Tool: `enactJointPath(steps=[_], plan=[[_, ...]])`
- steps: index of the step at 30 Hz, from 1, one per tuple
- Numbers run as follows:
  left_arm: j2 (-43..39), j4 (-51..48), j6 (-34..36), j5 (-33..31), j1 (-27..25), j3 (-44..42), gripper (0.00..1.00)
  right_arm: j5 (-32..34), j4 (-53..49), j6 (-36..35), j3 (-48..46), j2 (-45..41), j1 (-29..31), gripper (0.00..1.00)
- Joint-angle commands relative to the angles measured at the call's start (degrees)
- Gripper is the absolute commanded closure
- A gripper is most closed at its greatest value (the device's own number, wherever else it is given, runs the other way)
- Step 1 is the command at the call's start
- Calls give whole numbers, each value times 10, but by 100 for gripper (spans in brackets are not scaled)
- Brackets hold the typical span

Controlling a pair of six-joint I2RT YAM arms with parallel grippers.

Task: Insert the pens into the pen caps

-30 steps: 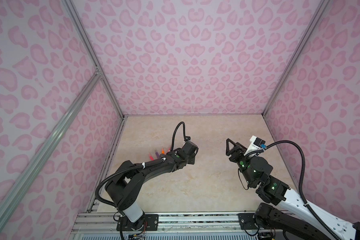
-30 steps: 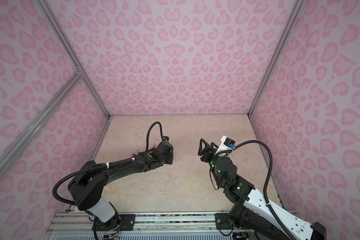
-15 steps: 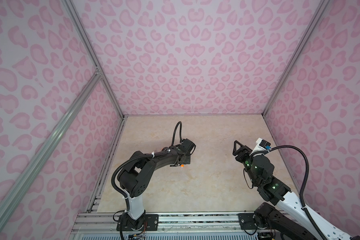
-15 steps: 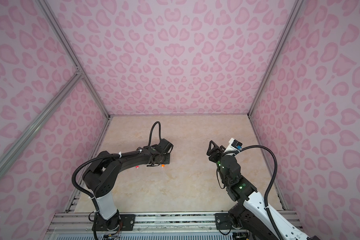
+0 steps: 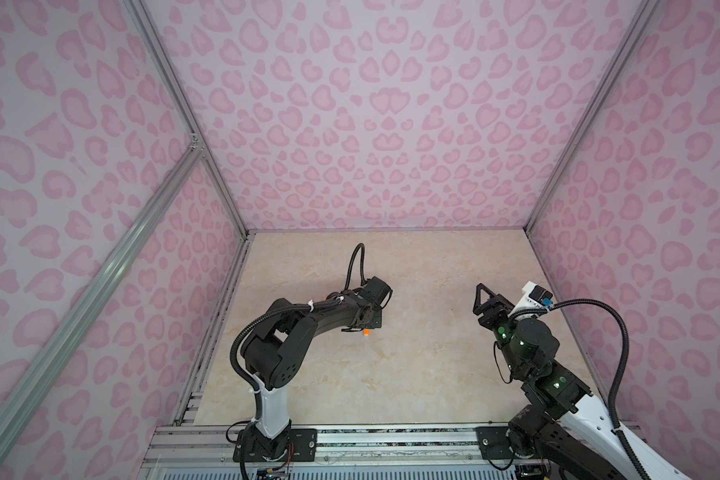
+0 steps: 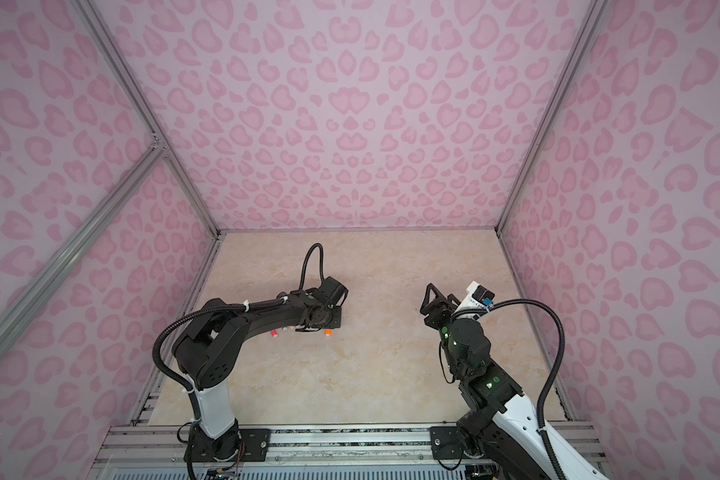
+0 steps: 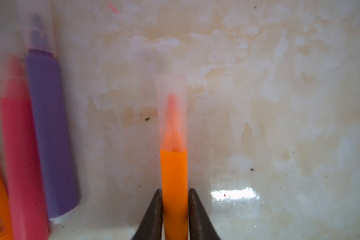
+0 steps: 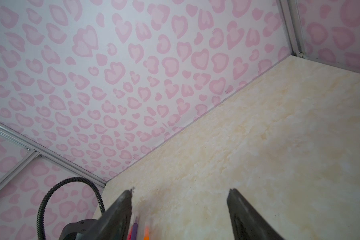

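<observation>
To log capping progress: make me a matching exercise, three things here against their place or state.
Things:
A. orange pen
B. purple pen
C. right gripper

Place or state:
1. open, empty
2. between the left fingers, tip in a clear cap
3. lying beside the pink-red pen

Pairs: A-2, B-3, C-1

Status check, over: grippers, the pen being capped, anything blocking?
Left gripper flanks the orange pen, clear cap on its tip; grip unclear. Right gripper open, empty. Purple pen and pink-red pen alongside, not in the way.
</observation>
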Motion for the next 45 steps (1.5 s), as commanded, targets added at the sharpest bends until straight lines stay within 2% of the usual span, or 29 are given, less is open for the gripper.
enactJointPath(steps=[1, 5, 7, 9, 11, 15, 16, 20, 23, 25, 30, 32, 34, 35, 36, 37, 40, 41, 44, 45], plan=[[9, -4, -2, 13, 1, 4, 75, 89, -43, 34, -21, -17, -10, 27], [7, -6, 7, 1, 2, 5, 71, 68, -11, 26, -96, -85, -30, 26], [0, -4, 11, -5, 1, 3, 70, 46, 42, -11, -140, -127, -34, 24], [-11, 4, 18, -3, 2, 1, 68, 37, 36, -4, -146, -159, -40, 24], [-31, 24, 27, 0, 1, -10, 67, 14, 73, -19, -160, -174, -40, 24], [-105, 75, 50, -10, 1, -61, 62, 0, 110, -29, -146, -122, -40, 24], [-129, 90, 55, -14, 0, -79, 59, -2, 98, -35, -126, -93, -40, 24], [-237, 153, 65, -53, -2, -156, 54, -25, 64, -40, -57, 15, -42, 24], [-329, 204, 71, -126, -2, -222, 51, -72, 54, -68, -8, 71, -42, 23], [-397, 235, 78, -188, -2, -269, 50, -75, 31, -95, 18, 90, -42, 22], [-528, 287, 92, -375, 6, -359, 50, 28, -10, -165, 29, 87, -51, 20], [-552, 307, 106, -421, 23, -382, 51, 50, -8, -210, 10, 66, -62, 19], [-567, 386, 154, -406, 47, -424, 51, 51, 26, -280, -18, 33, -75, 18], [-569, 443, 185, -383, 60, -454, 51, 55, 50, -297, -37, 14, -84, 14], [-566, 500, 212, -359, 77, -481, 51, 54, 64, -299, -56, -2, -96, 6], [-558, 528, 218, -357, 94, -493, 51, 48, 76, -302, -68, -12, -111, 3], [-530, 529, 200, -392, 150, -492, 52, 23, 105, -283, -106, -18, -183, 4], [-533, 511, 195, -382, 165, -490, 52, 16, 117, -274, -117, -10, -210, 3], [-540, 623, 234, -324, 214, -540, 52, 17, 187, -219, -160, 45, -292, 4], [-527, 667, 232, -307, 237, -561, 51, -4, 211, -216, -168, 69, -308, 3]])
